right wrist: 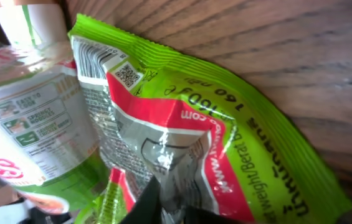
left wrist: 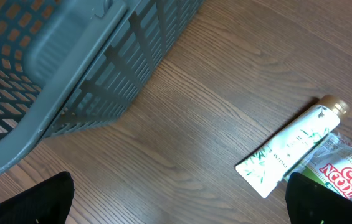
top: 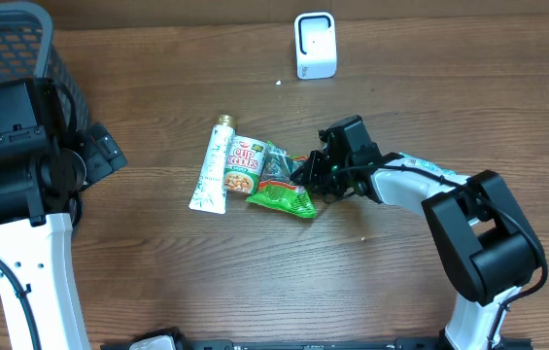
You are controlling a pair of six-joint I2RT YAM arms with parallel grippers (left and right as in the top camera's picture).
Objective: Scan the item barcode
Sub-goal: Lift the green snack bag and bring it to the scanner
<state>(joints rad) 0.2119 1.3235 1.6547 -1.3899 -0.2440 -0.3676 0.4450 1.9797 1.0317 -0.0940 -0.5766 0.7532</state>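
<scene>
A green and red snack bag [top: 284, 197] lies on the wooden table, touching a Cup Noodles pack [top: 243, 168] and close to a white tube [top: 213, 170]. My right gripper [top: 305, 175] is at the bag's right end. In the right wrist view the gripper [right wrist: 176, 208] is shut, pinching the crinkled film of the bag [right wrist: 225, 137]. A barcode [right wrist: 91, 59] shows on the bag's upper left corner. My left gripper [left wrist: 176, 208] hangs open over bare wood beside the tube [left wrist: 294, 140], holding nothing. The white scanner [top: 315, 44] stands at the table's back.
A grey slatted basket [top: 12, 49] fills the back left corner, right behind the left arm, and shows as a wall [left wrist: 70, 62] in the left wrist view. The Cup Noodles pack [right wrist: 32, 118] presses against the bag's left side.
</scene>
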